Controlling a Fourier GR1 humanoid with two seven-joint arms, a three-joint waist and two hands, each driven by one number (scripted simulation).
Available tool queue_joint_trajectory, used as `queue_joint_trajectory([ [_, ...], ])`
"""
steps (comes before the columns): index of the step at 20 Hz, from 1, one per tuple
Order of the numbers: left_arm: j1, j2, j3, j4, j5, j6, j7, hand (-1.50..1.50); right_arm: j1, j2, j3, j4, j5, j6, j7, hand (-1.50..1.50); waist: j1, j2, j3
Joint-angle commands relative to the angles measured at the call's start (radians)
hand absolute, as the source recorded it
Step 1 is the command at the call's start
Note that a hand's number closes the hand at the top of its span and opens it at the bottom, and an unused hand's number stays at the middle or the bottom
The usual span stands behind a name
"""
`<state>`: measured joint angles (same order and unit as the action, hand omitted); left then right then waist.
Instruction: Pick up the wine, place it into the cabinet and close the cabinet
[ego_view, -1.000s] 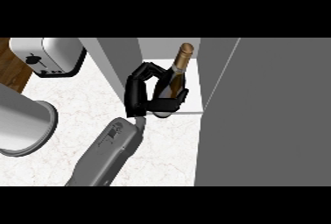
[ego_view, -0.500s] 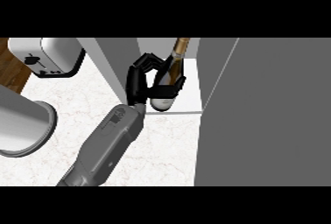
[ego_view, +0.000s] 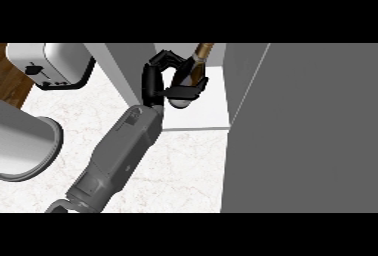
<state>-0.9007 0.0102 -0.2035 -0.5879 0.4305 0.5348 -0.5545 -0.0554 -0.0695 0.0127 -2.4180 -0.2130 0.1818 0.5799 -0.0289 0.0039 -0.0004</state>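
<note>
The wine bottle (ego_view: 198, 70), dark with a gold-foil neck, leans slightly inside the open cabinet above its white shelf floor (ego_view: 207, 112). My left hand (ego_view: 156, 80) is shut on it. Its fingers curl over the bottle from the left and the thumb crosses in front, hiding most of the bottle's lower part. The grey forearm (ego_view: 118, 150) runs up from the lower left edge. The open cabinet door (ego_view: 310, 130) fills the right side of the view. My right hand does not show.
A silver toaster (ego_view: 52, 65) stands at the back left on the marble counter (ego_view: 184, 165). A large grey round vessel (ego_view: 22, 147) sits at the left edge. The cabinet's left wall (ego_view: 118, 67) rises right beside my hand.
My left hand has carried the bottle farther back, past the shelf's front edge and deeper into the cabinet. The forearm has stretched out behind it.
</note>
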Motion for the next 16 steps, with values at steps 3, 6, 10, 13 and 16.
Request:
queue_joint_trajectory([
  [3,-0.098,-0.010,0.056,0.125,-0.001,0.052,-0.080,1.50,0.032,-0.011,-0.011,-0.129,-0.081,-0.005,0.059,-1.50,-0.009,0.002,0.000],
  [6,-0.152,-0.010,0.072,0.213,0.020,0.054,-0.120,1.50,-0.050,-0.009,-0.010,-0.035,-0.041,-0.013,0.030,-1.50,-0.017,0.008,0.000],
  [10,-0.188,-0.010,0.087,0.241,0.030,0.021,-0.109,1.50,-0.043,0.006,-0.020,-0.044,-0.038,-0.037,0.046,-1.50,-0.014,0.006,0.000],
  [13,-0.178,-0.009,0.166,0.301,0.038,-0.026,-0.138,1.50,-0.056,-0.008,-0.019,-0.059,-0.059,-0.024,0.055,-1.50,-0.012,0.008,0.000],
  [16,-0.181,-0.010,0.197,0.270,0.094,-0.062,-0.101,1.50,-0.014,0.002,0.004,-0.093,-0.058,-0.016,0.054,-1.50,-0.011,0.004,0.000],
])
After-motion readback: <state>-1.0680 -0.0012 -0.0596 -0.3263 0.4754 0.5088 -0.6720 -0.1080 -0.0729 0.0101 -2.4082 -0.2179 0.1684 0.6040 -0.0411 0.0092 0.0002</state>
